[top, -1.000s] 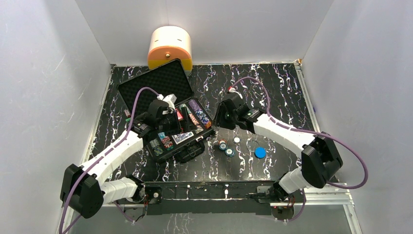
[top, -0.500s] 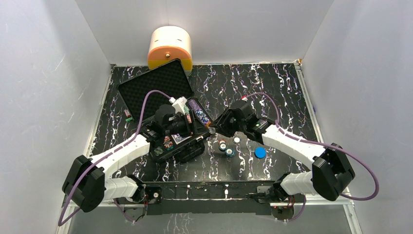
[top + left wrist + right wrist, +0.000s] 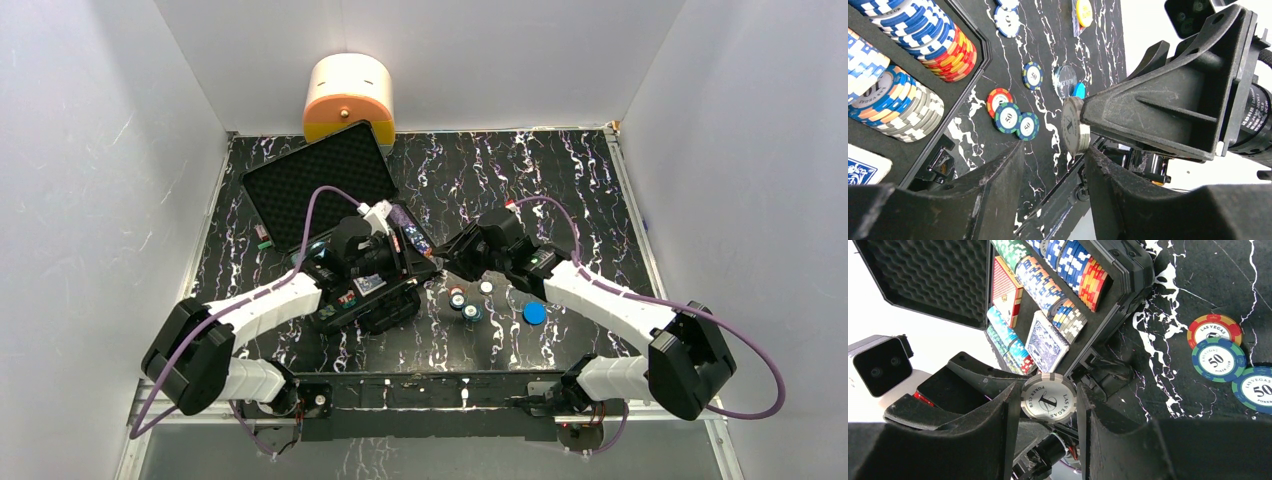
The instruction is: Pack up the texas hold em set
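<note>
Black marbled table (image 3: 560, 180) carries the open case (image 3: 330, 180) left of centre, with chip rows (image 3: 1058, 285) inside. Just beside its right edge, the right tool (image 3: 1049, 390) pinches a grey chip (image 3: 1049, 397). The left tool (image 3: 1054, 150) faces it, jaws partly apart. Loose chips (image 3: 1218, 359) lie nearby.

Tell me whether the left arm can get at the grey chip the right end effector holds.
Likely yes: the left end effector, jaws open, sits right at the grey chip, nothing between; the right end effector pinches only its rim, faces free.
</note>
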Controlling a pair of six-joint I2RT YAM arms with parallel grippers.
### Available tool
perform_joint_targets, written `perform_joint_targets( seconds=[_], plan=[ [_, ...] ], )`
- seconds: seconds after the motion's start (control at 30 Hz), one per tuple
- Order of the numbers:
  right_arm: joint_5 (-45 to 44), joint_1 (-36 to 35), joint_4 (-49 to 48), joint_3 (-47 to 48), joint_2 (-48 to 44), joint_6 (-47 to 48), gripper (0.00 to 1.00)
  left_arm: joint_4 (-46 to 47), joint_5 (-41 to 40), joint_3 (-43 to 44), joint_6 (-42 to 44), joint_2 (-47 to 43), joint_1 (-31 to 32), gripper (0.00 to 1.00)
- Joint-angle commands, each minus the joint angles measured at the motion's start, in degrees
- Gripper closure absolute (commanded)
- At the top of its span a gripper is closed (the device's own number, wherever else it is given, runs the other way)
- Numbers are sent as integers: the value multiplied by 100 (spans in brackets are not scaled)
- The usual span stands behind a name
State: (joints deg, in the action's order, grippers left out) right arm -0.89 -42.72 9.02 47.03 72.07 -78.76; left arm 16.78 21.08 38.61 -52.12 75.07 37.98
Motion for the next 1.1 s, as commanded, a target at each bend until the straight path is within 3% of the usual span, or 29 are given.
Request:
perform_joint_targets(
  seconds=[0.0,0.33,0.53,0.6,0.67,0.73,0.8,1.07],
  plan=[
    [-1,9,-260,-13,-117,-127,59,285,-176,244,-68,16,47,55],
    [86,3,-336,-77,-55,-147,59,537,-272,219,8,125,117,69],
    [211,9,-417,-148,11,-175,58,594,-287,224,247,146,140,93],
    [225,8,-443,-158,8,-148,56,559,-272,234,400,157,140,100],
    [177,9,-446,-142,5,-44,45,463,-299,273,603,151,140,100],
    [19,23,-266,-40,-14,188,27,195,-330,393,941,121,140,100],
    [-228,91,21,134,-54,660,18,-285,-388,597,1445,90,140,100],
    [-1041,863,819,125,-735,1740,16,-2774,-604,1664,4070,150,140,100]
  ],
)
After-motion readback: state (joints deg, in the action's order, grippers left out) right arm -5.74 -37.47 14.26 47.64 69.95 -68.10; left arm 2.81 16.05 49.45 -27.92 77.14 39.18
